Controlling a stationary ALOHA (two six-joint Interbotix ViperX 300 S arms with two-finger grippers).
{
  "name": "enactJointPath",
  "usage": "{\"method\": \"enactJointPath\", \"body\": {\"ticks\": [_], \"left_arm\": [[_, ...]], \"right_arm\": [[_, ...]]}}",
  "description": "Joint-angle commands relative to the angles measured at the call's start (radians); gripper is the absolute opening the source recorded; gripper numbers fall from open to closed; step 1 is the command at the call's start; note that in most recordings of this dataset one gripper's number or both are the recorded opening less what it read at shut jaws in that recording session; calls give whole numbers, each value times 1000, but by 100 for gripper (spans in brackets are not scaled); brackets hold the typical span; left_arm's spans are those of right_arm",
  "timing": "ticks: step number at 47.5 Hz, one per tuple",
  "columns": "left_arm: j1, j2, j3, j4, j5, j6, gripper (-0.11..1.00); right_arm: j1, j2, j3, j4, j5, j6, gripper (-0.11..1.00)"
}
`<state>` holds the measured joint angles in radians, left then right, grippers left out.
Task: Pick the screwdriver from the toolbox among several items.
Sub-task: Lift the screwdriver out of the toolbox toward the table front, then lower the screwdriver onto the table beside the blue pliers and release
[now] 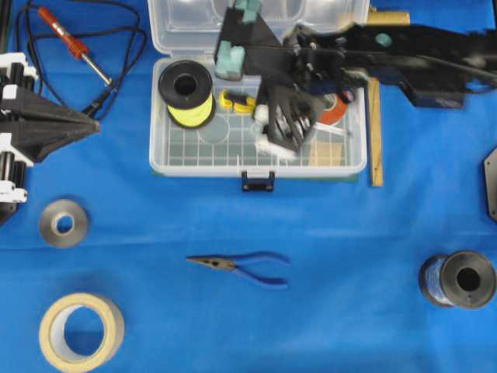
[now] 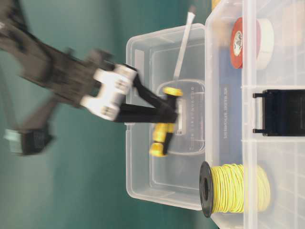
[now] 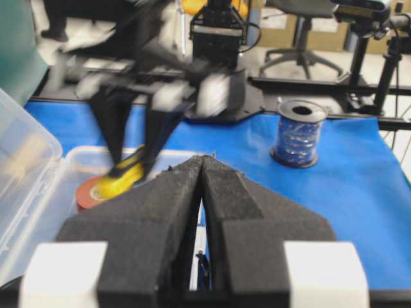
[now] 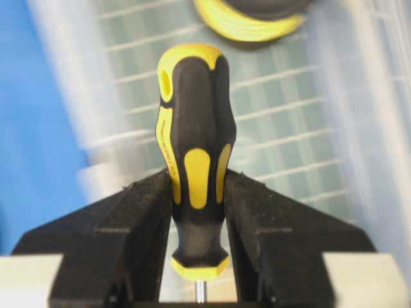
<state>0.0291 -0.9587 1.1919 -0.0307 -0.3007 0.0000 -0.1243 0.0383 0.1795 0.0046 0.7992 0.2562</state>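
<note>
Overhead view, left to right. The left gripper [image 1: 85, 124] rests at the table's left edge, its jaws pressed together with nothing between them, as the left wrist view confirms. Above it lies a red-handled soldering iron [image 1: 74, 45] with its black cord; below it, a grey tape roll [image 1: 63, 223] and a larger beige tape roll [image 1: 81, 332]. At upper centre stands the toolbox [image 1: 163, 159], lid folded back, a dark blue latch [image 1: 258, 180] on its front wall. Inside, at the left, sits the yellow wire spool [image 1: 186, 93]; an orange-red tape roll [image 1: 337, 109] lies toward the right, partly hidden by the arm. Blue-handled pliers [image 1: 241, 266] lie on the blue cloth in front of the box. The right gripper [image 4: 199, 224] reaches over the box from the right and clamps the screwdriver [image 4: 194, 160] by its yellow-and-black handle, one finger on each side; in the table-level view the tool hangs clear above the box floor. A wooden tool [image 1: 376, 132] lies just beside the box's right wall, and a blue wire spool [image 1: 458, 280] stands at the lower right.
</note>
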Motion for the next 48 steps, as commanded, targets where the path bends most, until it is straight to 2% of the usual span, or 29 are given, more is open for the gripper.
{"method": "enactJointPath", "body": {"ticks": [1,9,14,21,30,37,48], "left_arm": [[5,6,-11,-2,-5,-2,0],[5,6,-11,-2,-9,-2,0],[6,6,-11,-2,-9,0,0],[8,5,-11,-2,-11,-2,0],[6,2,-11,-2,-11,-3,0],[8,0,-11,-2,-9,-3,0],[8,0,-11,-2,-6,-5,0]], "right_arm": [[83,-51,-14,2,-6,31,25],[216,14,-15,-17,-103,117,25],[253,83,-15,-25,-158,156,25],[273,201,-28,-25,-216,193,25],[293,314,-77,-15,-233,201,25],[307,364,-115,-11,-236,202,25],[298,388,-117,-2,-249,221,25]]}}
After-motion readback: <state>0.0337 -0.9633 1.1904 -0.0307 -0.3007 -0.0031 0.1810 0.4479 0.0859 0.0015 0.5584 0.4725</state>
